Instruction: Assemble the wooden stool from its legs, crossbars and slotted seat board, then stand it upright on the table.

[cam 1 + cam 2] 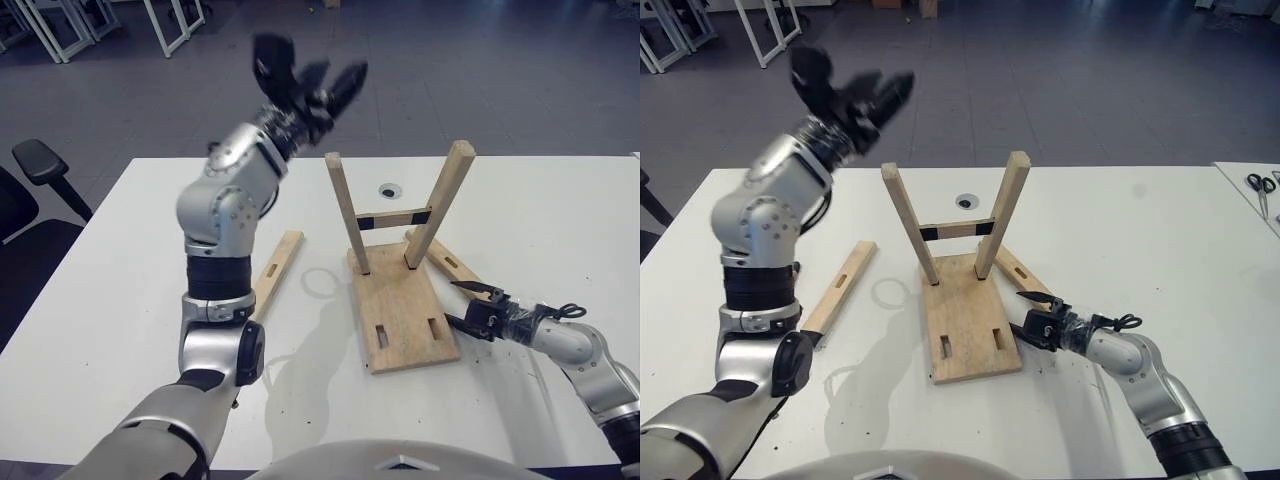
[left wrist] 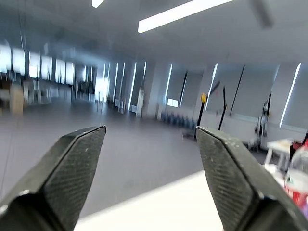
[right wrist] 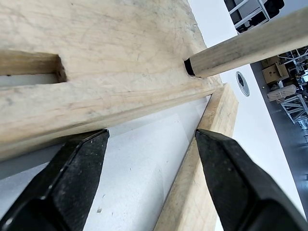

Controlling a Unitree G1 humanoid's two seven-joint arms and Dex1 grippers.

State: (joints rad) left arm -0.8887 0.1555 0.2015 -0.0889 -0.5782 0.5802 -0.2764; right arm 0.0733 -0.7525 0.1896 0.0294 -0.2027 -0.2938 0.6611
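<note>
The slotted seat board [image 1: 403,311] lies flat on the white table [image 1: 120,330]. Two legs [image 1: 347,212] joined by a crossbar [image 1: 394,218] stand up out of its far slots. A loose leg [image 1: 276,268] lies to the left of the board. Another loose leg [image 1: 447,262] lies along the board's right edge. My right gripper [image 1: 464,305] rests low at the board's right edge, open, with its fingers [image 3: 77,178] between the board [image 3: 91,57] and that leg [image 3: 197,192]. My left gripper [image 1: 308,78] is raised high above the table's far side, open and holding nothing.
A round cable hole [image 1: 388,189] sits in the table behind the standing legs. A black chair [image 1: 35,180] stands off the table's left side. Scissors [image 1: 1261,184] lie on a table at the far right.
</note>
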